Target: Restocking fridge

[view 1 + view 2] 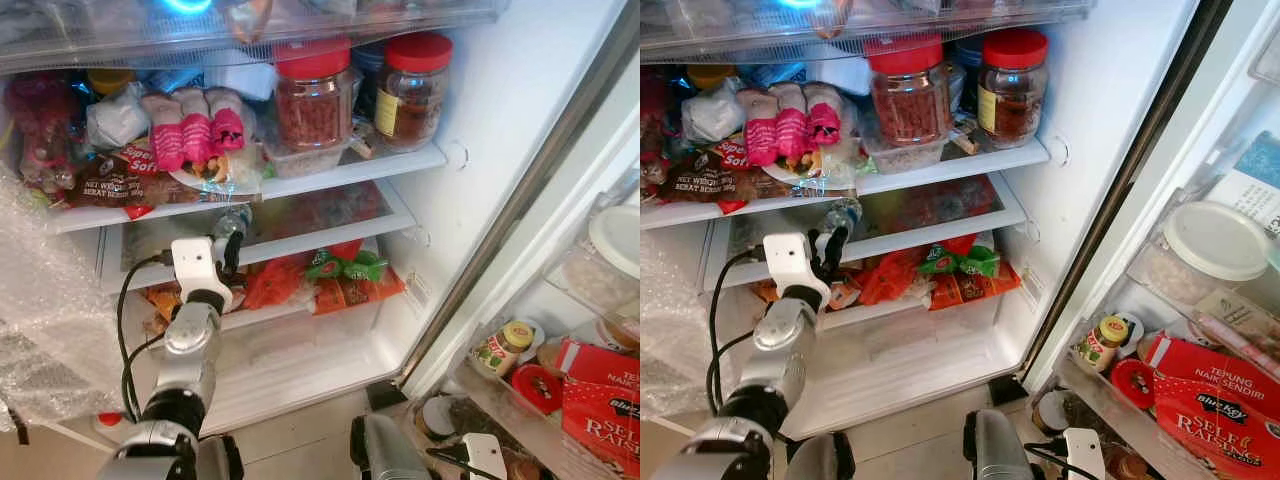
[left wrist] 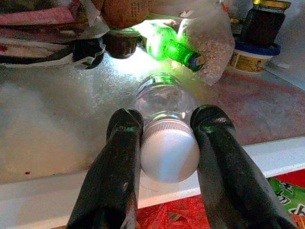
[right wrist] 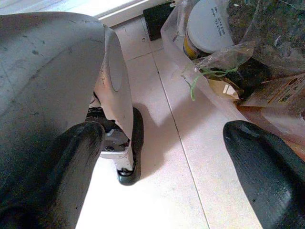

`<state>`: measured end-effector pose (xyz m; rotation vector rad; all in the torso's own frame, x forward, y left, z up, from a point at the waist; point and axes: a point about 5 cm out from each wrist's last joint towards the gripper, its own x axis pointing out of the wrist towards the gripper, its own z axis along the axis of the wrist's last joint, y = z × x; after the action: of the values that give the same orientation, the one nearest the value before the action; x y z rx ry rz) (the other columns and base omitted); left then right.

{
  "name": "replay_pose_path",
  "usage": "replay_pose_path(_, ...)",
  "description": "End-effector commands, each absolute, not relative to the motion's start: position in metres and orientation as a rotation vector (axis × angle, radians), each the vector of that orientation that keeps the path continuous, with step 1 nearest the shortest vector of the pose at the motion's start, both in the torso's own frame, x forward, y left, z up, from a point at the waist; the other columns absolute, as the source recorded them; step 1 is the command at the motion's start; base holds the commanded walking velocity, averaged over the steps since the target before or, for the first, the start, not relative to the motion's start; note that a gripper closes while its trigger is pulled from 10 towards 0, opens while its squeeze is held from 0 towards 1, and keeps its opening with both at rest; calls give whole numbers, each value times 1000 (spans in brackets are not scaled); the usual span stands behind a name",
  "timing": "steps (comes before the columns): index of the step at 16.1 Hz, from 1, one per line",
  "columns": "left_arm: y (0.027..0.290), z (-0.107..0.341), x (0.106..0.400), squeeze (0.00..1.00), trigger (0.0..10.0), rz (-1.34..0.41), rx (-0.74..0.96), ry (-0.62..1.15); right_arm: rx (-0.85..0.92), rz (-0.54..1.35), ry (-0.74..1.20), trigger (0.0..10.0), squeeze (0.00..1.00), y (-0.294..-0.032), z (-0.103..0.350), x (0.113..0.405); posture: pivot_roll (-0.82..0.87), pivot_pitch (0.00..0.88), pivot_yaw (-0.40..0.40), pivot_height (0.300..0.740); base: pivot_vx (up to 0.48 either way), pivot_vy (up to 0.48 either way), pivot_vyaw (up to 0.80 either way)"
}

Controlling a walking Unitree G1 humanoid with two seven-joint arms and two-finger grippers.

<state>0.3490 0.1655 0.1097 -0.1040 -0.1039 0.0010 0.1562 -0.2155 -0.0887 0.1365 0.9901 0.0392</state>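
Left gripper (image 2: pixel 169 143) jaws clamp clear bottle's (image 2: pixel 164 98) white cap on fridge shelf (image 2: pixel 57 138); right gripper (image 3: pixel 162 162) jaws gape.

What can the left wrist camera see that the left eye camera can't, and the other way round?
Left wrist view alone: the bottle's white cap pinched between the black fingers, and a green bottle lying further back on the shelf. Left eye view alone: two red-lidded jars on the shelf above and the silver left arm. Both: the left gripper holding the clear bottle at the shelf edge.
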Motion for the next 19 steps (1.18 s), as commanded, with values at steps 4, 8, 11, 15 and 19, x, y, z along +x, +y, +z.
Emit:
replay_pose_path(4, 172, 83, 352, 0, 10000, 73, -154, 108, 153, 45, 1005, 10000, 0, -213, -91, 153, -206, 110, -40, 606, 0, 0, 0)
replay_pose_path(8, 173, 93, 363, 0, 10000, 113, -197, 120, 152, 42, 1005, 10000, 0, -213, -91, 153, -207, 112, -40, 606, 0, 0, 0)
replay_pose_path(11, 173, 96, 367, 0, 10000, 130, -208, 127, 153, 41, 1006, 10000, 0, -213, -91, 153, -210, 116, -41, 606, 0, 0, 0)
replay_pose_path(15, 175, 94, 367, 1000, 10000, 150, -224, 149, 153, 42, 1009, 10000, 0, -213, -91, 152, -210, 117, -40, 606, 0, 0, 0)
replay_pose_path(19, 175, 99, 369, 1000, 10000, 159, -223, 121, 151, 41, 1010, 10000, 0, -213, -91, 152, -207, 118, -41, 606, 0, 0, 0)
